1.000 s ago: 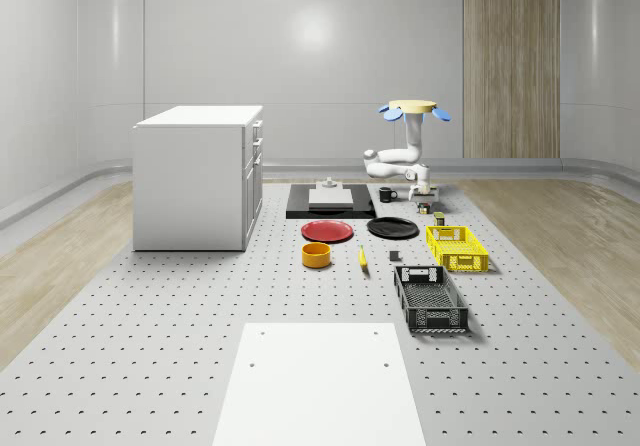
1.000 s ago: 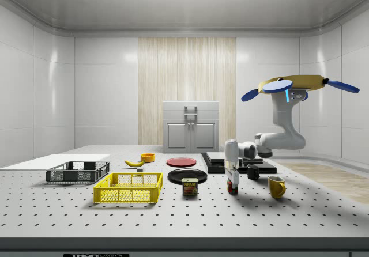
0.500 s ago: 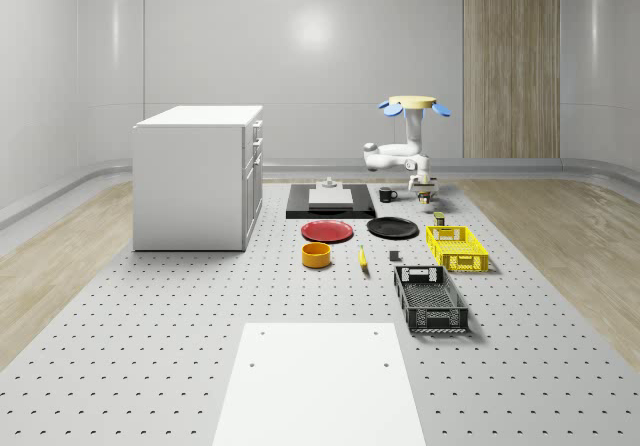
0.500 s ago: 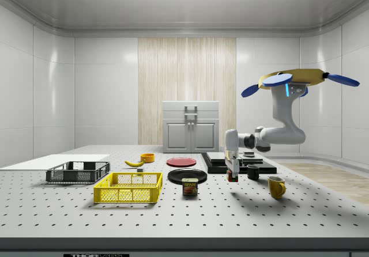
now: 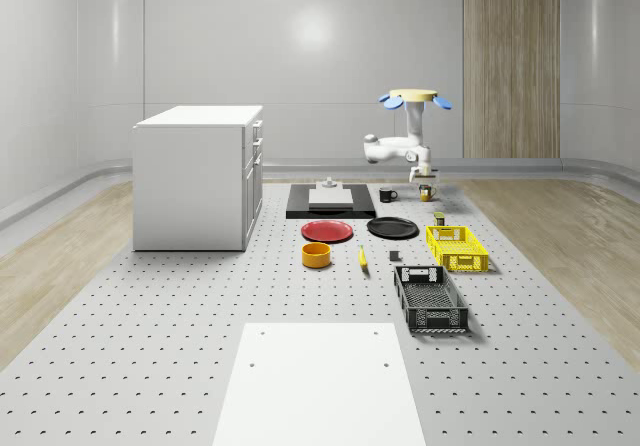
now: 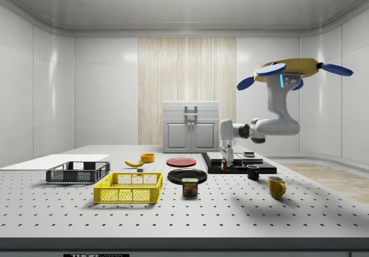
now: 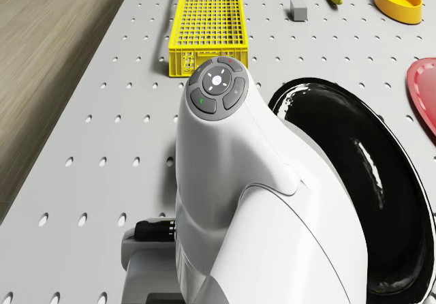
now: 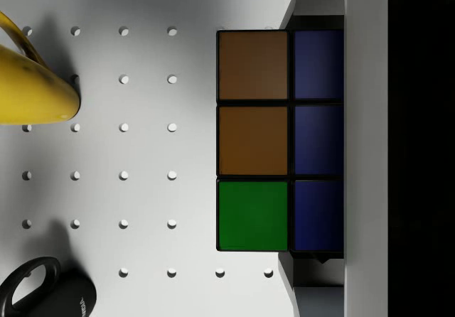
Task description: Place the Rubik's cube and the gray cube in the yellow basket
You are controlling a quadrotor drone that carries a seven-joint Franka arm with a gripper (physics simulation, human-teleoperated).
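The quadrotor drone with its yellow body and blue rotors hovers above the far end of the big white perforated table, near the room's pale grey panelled walls and the strip of vertical wood panelling. Its white arm bends down and the gripper hangs clear of the tabletop, clamped on the multicoloured Rubik's cube: in the wrist view orange, green and blue squares sit hard against a finger. The cube is held in the air near the flat black tray, with the yellow mug and the small black mug on the table nearby. The yellow mesh basket waits well apart from the gripper, toward the side view's left, and the small gray cube lies on the table beside it. Between them sits the glossy black plate. Further on there's the red plate, an orange bowl, a banana, a black mesh crate, a white cabinet, and wood flooring on both sides of the table.
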